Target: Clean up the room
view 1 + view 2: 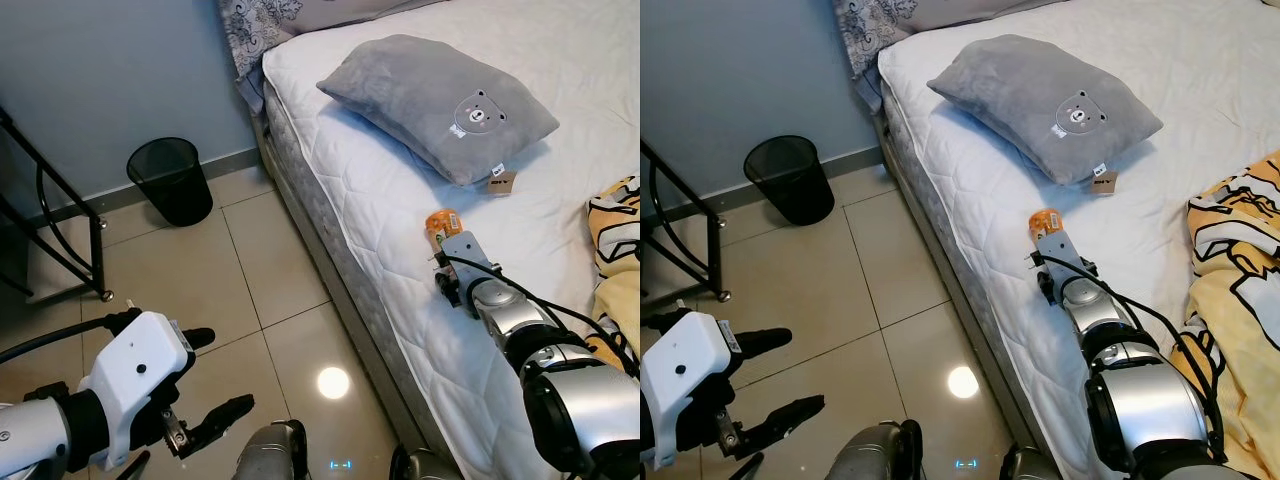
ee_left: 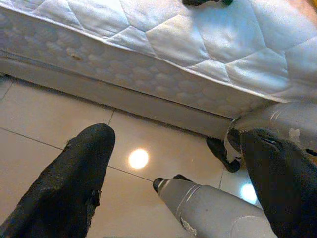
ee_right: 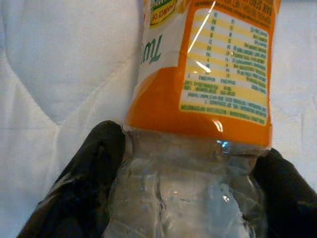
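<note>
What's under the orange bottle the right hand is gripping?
The white quilted mattress lies beneath the orange-labelled plastic bottle, held by the right hand between its fingers. Whether the bottle rests on the mattress or hangs just above is hidden by the bottle itself.

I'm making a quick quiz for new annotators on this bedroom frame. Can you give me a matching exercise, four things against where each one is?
Things:
1. grey pillow
2. black wastebasket
3. orange-labelled bottle
4. left gripper

Places:
A. on the tiled floor by the blue wall
B. between the right gripper's fingers, over the mattress
C. open above the floor beside the bed
D. lying on the white mattress near the headboard end

Pairs: 1-D, 2-A, 3-B, 4-C
</note>
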Tool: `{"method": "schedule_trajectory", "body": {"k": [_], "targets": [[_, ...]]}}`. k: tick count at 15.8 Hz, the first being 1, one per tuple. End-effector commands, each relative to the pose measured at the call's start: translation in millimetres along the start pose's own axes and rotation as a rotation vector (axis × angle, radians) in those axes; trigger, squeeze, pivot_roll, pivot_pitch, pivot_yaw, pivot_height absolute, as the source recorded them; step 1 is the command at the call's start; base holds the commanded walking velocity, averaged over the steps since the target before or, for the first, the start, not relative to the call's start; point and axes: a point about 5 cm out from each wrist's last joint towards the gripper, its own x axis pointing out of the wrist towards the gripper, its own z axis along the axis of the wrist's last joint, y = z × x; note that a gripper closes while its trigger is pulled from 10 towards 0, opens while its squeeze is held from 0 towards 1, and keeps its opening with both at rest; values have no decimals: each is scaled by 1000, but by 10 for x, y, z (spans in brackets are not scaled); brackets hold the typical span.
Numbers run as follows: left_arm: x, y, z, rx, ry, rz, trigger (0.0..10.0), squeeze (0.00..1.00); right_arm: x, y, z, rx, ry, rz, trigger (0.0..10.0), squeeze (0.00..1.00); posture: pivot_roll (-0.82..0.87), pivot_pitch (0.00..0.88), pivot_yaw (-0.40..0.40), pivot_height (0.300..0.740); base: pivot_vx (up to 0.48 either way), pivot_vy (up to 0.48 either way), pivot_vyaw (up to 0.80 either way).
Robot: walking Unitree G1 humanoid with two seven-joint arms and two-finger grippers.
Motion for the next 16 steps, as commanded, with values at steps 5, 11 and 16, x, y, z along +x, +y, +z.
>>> {"method": "schedule_trajectory", "body": {"k": [5,11,16], "targets": [[85,3,-12,-11,-10,29,10000,0,-1,-35,-7,47,23,7,0,0,334,126,51,740,0,0,0],[434,149,-177,-105,-64,183,10000,0,-26,-266,152,306,-119,-65,0,0,175,0,14,740,0,0,0],[788,328,-154,-220,-174,342,10000,0,-143,-376,305,593,-363,-20,2980,0,46,0,-1,740,0,0,0]]}}
